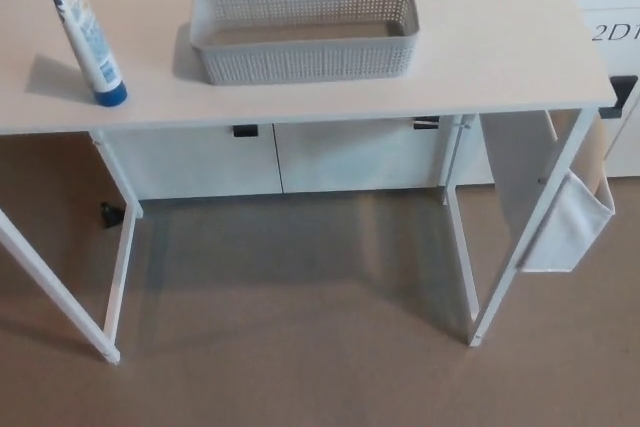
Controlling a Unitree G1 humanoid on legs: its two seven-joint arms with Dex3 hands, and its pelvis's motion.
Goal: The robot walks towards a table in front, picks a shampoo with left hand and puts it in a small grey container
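While the head camera is looking down over the near edge of the table (500,37), neither the left hand nor the right hand is showing, so whether they are released, clenched or grasping cannot be told. The tube (85,27) is standing on the tabletop at far picture left, resting on its blue cap (110,94) and leaning a little, its crimped end tipping up and to the left. White body; blue and orange print too small to read. The container (305,59) is sitting near mid-table, to the right of the tube and well apart from it: grey, oblong, perforated walls, open top, its bottom showing from above. Under the table, white cabinets (200,159) are standing behind the legs (118,277), with small black handles (245,131) peeking out just below the tabletop edge. A white pouch (570,222) is hanging off the table's right frame, sagging toward the brown floor (300,347). A black cabinet handle is showing behind the table's right corner. Beyond it, a white surface is carrying the marking "2D" (612,31), cut off by the picture edge. A small dark object (110,212) is lying on the floor by the left rear leg; too small to identify.
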